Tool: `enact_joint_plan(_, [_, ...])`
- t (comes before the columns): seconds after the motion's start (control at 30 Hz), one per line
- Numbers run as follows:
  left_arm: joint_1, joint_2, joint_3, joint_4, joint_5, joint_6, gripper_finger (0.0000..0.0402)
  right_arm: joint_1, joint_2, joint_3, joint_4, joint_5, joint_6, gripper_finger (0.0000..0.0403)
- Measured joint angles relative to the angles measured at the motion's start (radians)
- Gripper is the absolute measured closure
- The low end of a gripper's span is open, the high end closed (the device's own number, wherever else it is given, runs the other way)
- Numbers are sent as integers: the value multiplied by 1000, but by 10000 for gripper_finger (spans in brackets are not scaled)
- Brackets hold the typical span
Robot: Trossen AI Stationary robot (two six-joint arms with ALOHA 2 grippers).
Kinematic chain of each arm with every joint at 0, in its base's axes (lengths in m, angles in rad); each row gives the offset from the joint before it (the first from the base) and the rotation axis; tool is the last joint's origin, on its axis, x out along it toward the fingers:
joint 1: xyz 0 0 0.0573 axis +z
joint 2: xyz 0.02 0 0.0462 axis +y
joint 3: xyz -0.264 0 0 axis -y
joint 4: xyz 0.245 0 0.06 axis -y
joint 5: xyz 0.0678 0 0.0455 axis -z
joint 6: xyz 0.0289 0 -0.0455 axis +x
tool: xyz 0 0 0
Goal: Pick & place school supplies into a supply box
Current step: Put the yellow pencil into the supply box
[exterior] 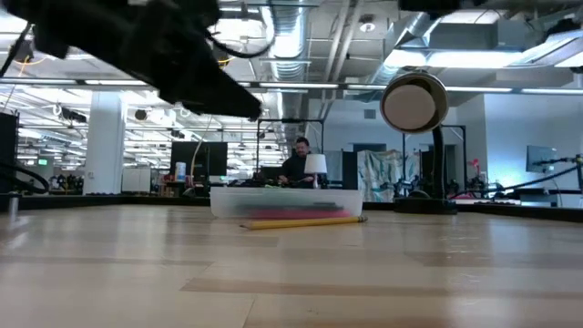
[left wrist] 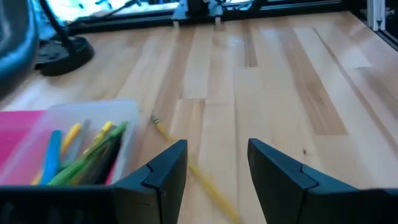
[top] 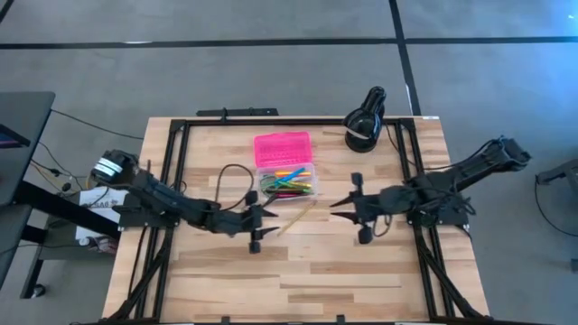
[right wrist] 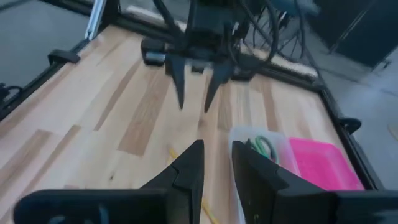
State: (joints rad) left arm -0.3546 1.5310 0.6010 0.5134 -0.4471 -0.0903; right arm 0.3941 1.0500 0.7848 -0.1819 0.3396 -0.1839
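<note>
The supply box (top: 287,181) sits mid-table with its clear base open and its pink lid (top: 282,147) folded back toward the far edge. Coloured pens and pencils (left wrist: 87,152) lie inside, along with the green-handled scissors (right wrist: 266,147). One yellow pencil (top: 298,218) lies flat on the table just near of the box. My left gripper (top: 269,219) hovers open at the pencil's left, with the pencil (left wrist: 193,168) running under the gap between its fingers (left wrist: 217,149). My right gripper (top: 336,206) is to the right of the pencil, narrowly open (right wrist: 217,149), and touches nothing.
A black round lamp-like object (top: 366,117) stands at the far right corner of the table. A black cable (top: 230,176) loops left of the box. Black frame rails (top: 172,171) run along the table's sides. Bare wood stretches across the near half (top: 289,280).
</note>
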Motion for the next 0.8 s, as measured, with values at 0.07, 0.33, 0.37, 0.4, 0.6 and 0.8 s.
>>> enact_joint_plan(0.07, [23, 58, 52, -5, 36, 1, 237, 24, -45, -55, 29, 28, 0, 326])
enact_joint_plan(0.33, [74, 264, 248, -115, 42, -3, 237, 127, -165, -218, 146, 136, 17, 326])
enact_joint_plan(0.37, [78, 284, 265, -135, 41, -17, 237, 139, -168, -235, 169, 150, 18, 326])
enact_joint_plan(0.4, [81, 308, 287, -146, 41, -28, 237, 151, -171, -249, 185, 163, 19, 326])
enact_joint_plan(0.6, [103, 406, 386, -271, 25, -124, 237, 219, -171, -289, 187, 246, 61, 326])
enact_joint_plan(0.8, [114, 436, 420, -325, -11, -194, 237, 280, -166, -300, 206, 297, 71, 326])
